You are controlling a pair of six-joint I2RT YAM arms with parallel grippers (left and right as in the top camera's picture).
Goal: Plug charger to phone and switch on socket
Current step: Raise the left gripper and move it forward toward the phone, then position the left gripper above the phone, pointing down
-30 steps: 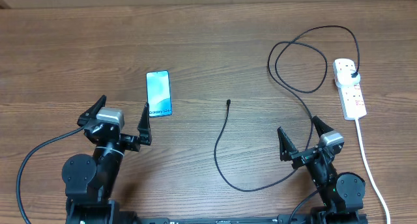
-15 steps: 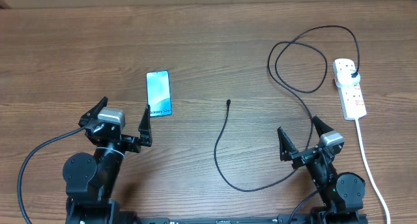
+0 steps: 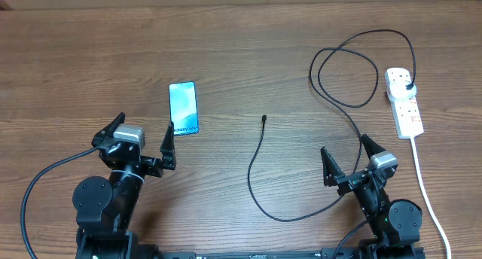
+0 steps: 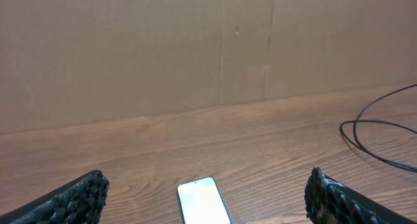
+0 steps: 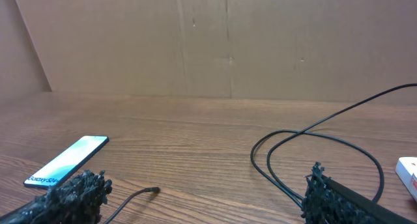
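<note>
The phone [image 3: 184,108] lies flat on the table with its blue screen lit, just beyond my left gripper [image 3: 141,133], which is open and empty. It also shows in the left wrist view [image 4: 203,201] and the right wrist view [image 5: 67,161]. The charger cable [image 3: 256,176] runs in loops from its free connector tip [image 3: 264,117] at mid-table to a black plug [image 3: 407,86] in the white socket strip [image 3: 404,102] at the far right. My right gripper [image 3: 347,159] is open and empty, with the cable passing close by it. The tip shows in the right wrist view [image 5: 154,190].
The strip's thick white cord [image 3: 428,191] runs down the right side past my right arm. A brown cardboard wall [image 4: 195,48] closes the back of the table. The cable loops [image 5: 313,152] lie ahead of the right gripper.
</note>
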